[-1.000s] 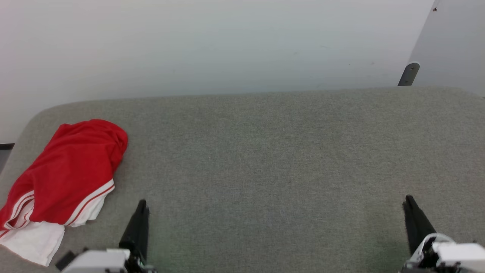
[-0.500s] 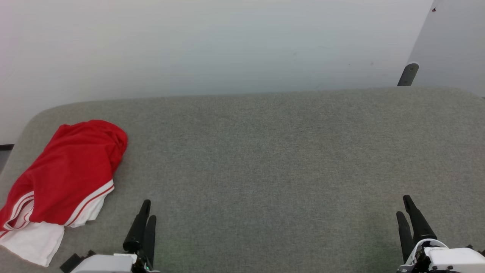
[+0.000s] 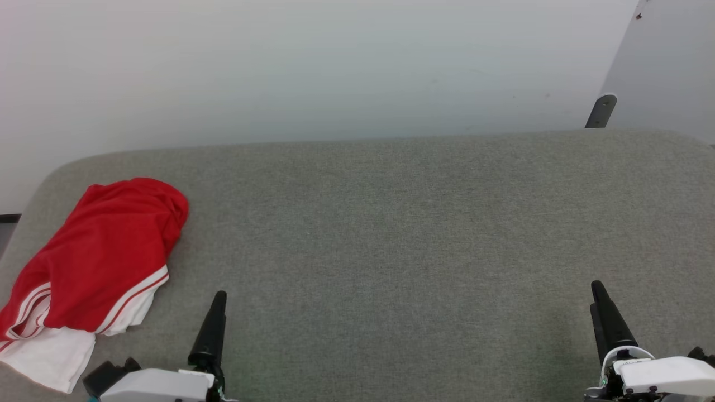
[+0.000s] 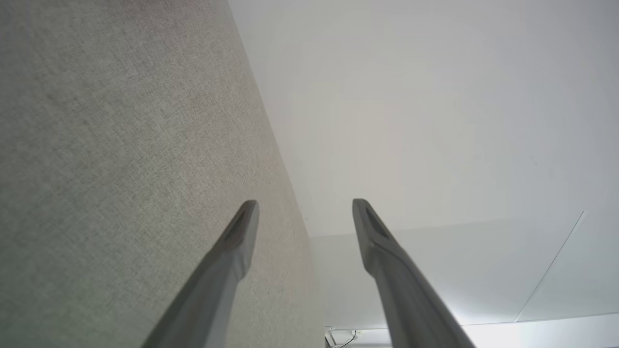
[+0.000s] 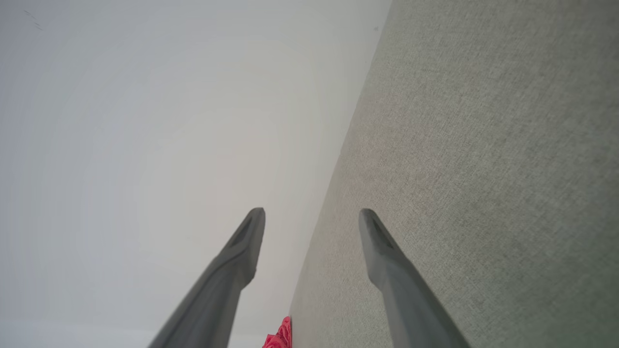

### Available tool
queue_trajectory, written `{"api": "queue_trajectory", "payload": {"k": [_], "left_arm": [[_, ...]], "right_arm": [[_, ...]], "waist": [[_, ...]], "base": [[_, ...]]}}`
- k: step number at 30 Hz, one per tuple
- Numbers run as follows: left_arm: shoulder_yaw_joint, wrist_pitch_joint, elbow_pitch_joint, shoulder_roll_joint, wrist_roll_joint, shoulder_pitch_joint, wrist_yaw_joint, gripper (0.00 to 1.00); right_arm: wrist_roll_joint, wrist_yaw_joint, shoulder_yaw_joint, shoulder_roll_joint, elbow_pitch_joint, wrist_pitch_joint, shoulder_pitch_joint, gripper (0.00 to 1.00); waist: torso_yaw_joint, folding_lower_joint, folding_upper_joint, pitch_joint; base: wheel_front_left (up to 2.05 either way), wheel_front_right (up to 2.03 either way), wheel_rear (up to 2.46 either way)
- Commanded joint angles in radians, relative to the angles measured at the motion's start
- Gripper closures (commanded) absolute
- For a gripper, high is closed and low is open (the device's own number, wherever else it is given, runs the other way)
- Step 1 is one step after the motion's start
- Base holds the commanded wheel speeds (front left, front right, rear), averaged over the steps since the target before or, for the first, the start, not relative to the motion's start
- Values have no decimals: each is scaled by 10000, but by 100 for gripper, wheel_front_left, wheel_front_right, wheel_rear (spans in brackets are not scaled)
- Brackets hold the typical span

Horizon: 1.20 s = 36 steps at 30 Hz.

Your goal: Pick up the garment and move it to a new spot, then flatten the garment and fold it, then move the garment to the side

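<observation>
A plain white wall rises behind the grey woven upholstered surface. The garment lies crumpled at the surface's left edge, red over white. Over the surface's near edge, the left gripper and right gripper hover, jaws spread wide and empty. A dark bracket stands beyond the surface's far right corner.

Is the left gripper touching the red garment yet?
Apart. The head view shows the left gripper to the right of the garment, with a strip of bare grey surface between them.
</observation>
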Motion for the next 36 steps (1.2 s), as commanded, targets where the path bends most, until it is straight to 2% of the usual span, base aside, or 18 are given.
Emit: {"api": "queue_trajectory", "payload": {"k": [1,19,36], "left_arm": [[-114,-111,-181,162,337,-123,58,0],[-1155,-910,-353,859,4077,-154,890,0],[-1036,-1394,-1024,1014,6610,143,1072,0]], "right_arm": [[-327,28,51,-118,-169,-96,-269,0],[-4315,39,86,-107,-357,-513,-212,0],[-7002,47,-98,5,-677,-722,-82,0]], "waist": [[0,0,0,-6],[7,0,0,-138],[50,0,0,-273]], "base": [[0,0,0],[0,0,0],[0,0,0]]}}
